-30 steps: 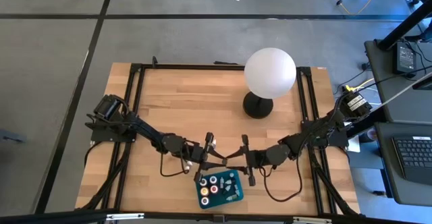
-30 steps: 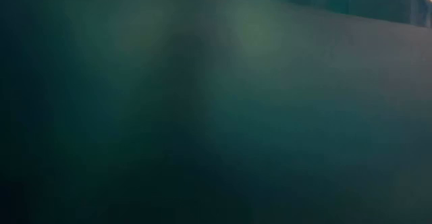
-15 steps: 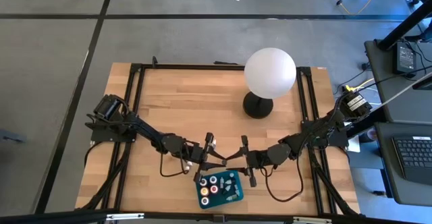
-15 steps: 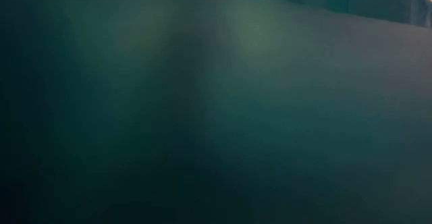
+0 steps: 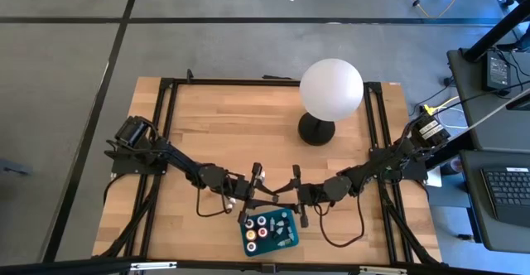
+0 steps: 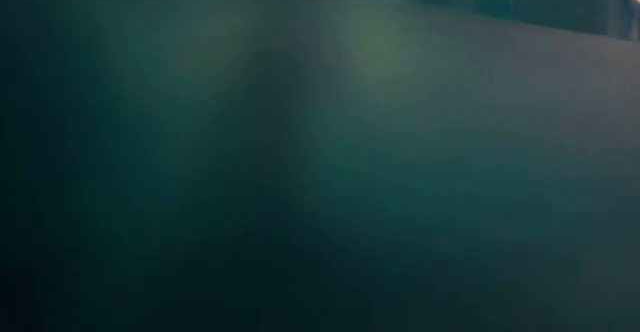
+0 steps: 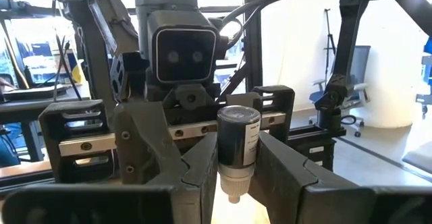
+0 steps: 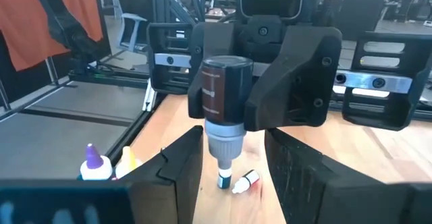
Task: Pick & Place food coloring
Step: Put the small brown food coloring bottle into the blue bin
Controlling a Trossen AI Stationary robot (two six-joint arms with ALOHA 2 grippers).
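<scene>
Both arms meet low over the wooden table [image 5: 215, 126], just behind the teal tray [image 5: 248, 242] that sits at the table's near edge in the high view. The left gripper [image 7: 233, 177] is clamped on a small dark food coloring bottle [image 7: 238, 143], held upside down so its white neck and nozzle point at the table; its two fingers [image 7: 196, 173] press against the bottle's sides. The same dark food coloring bottle appears in the right wrist view, gripped by the left arm's fingers with its pale threaded neck and whitish nozzle pointing downward. The right gripper [image 8: 233, 163] faces the left one, its jaws standing partly apart on either side of the bottle's neck, and they show no firm contact with it. A small bottle with a white nozzle and a red label lies on the wood below the bottle. Off to one side stand a purple-tipped bottle [image 8: 94, 164] and a yellow bottle [image 8: 126, 160]. In the high view the tray holds several round pots and little bottles [image 5: 263, 228] in red, yellow and dark tones. A white globe lamp [image 5: 331, 89] stands on its black base toward the table's far side. The low view is filled with a blurred teal surface.
</scene>
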